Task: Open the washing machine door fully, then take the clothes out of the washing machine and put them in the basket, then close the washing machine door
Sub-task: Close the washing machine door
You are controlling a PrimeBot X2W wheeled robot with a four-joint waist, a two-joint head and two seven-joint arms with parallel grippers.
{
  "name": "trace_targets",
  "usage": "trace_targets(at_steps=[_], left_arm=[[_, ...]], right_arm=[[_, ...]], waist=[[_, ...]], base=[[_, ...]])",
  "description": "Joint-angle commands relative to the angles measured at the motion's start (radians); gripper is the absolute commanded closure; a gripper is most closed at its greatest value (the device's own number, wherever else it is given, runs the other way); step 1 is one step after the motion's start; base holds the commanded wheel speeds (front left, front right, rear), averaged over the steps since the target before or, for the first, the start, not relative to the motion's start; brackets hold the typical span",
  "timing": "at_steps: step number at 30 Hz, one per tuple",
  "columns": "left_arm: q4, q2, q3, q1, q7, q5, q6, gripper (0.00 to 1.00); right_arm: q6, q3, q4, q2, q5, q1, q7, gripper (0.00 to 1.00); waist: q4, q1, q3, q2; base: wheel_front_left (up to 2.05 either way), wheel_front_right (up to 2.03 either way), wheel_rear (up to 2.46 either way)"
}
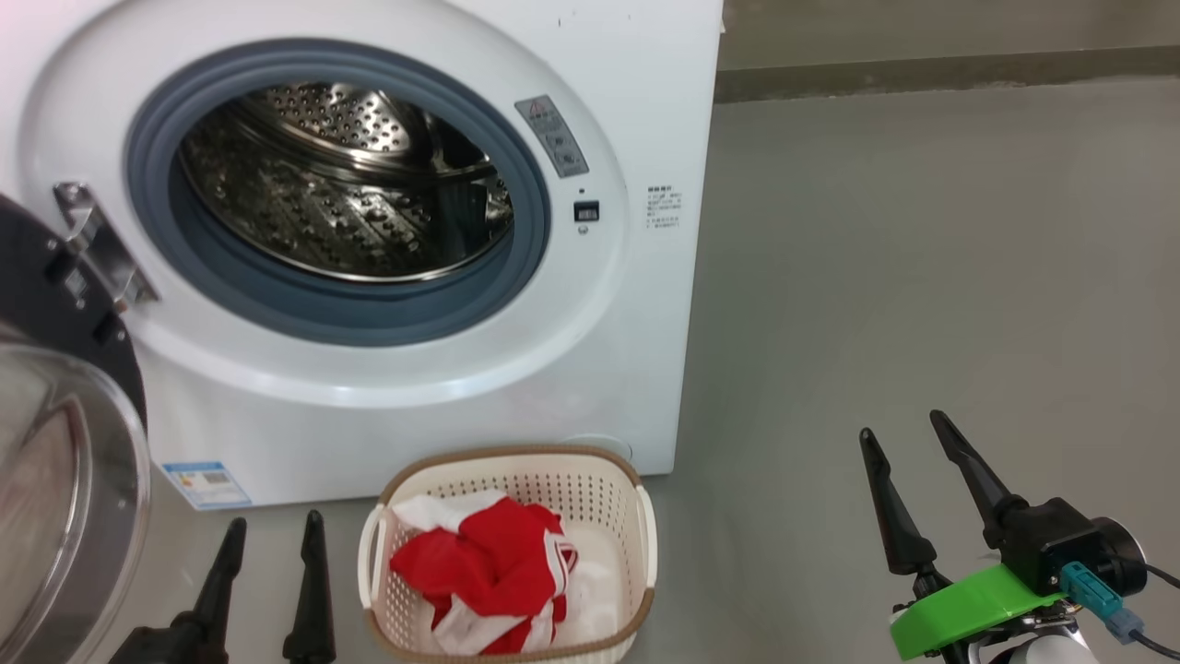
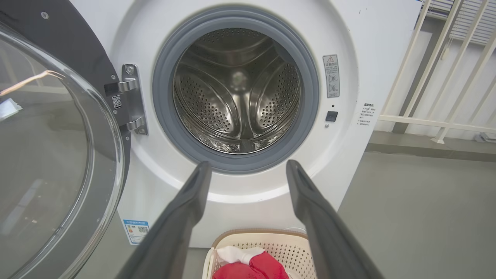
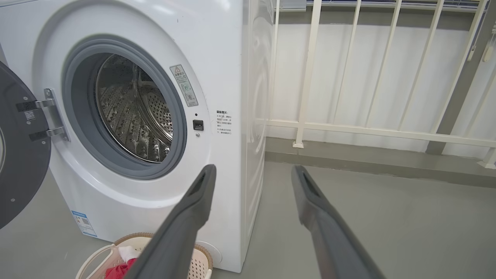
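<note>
The red clothes (image 1: pixel 489 572) lie in the basket (image 1: pixel 516 456) on the floor (image 1: pixel 922 277) just in front of the washing machine (image 1: pixel 627 138), and its steel drum (image 1: pixel 350 184) looks empty. The washing machine door (image 1: pixel 37 286) hangs wide open, and the left gripper (image 1: pixel 276 518) and right gripper (image 1: pixel 902 424) both have their fingers spread apart, holding nothing. A push on the slippery glass (image 1: pixel 55 498) could slide off, or a weak push might not click the door shut.
</note>
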Motion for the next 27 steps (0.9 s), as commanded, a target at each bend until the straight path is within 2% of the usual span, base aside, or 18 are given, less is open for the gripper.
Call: trace_targets(at_steps=[1,9,17,27], left_arm=[[-0.032,0.021,0.029,-0.009,0.0,-0.009,-0.008,0.0],[-0.035,0.03,0.02,-0.009,-0.006,-0.005,-0.008,0.0],[-0.045,0.028,0.016,-0.007,-0.014,-0.017,-0.011,0.0],[-0.061,0.033,0.011,-0.015,-0.008,0.007,0.028,0.0]], right_arm=[[0.005,0.019,-0.019,-0.004,-0.005,-0.018,-0.006,0.0],[0.005,0.018,-0.013,-0.004,-0.004,-0.018,-0.006,0.0],[0.005,0.018,-0.012,-0.004,-0.003,-0.019,-0.006,0.0],[0.005,0.02,-0.01,-0.004,-0.003,-0.023,-0.006,0.0]], waist=[[0.0,0.0,0.001,0.0],[0.006,0.0,0.005,0.0],[0.01,0.0,0.01,0.0],[0.046,0.0,0.023,0.0]], base=[[-1.74,1.74,0.0],[-1.13,1.13,0.0],[-0.16,0.16,0.0],[0.0,0.0,0.0]])
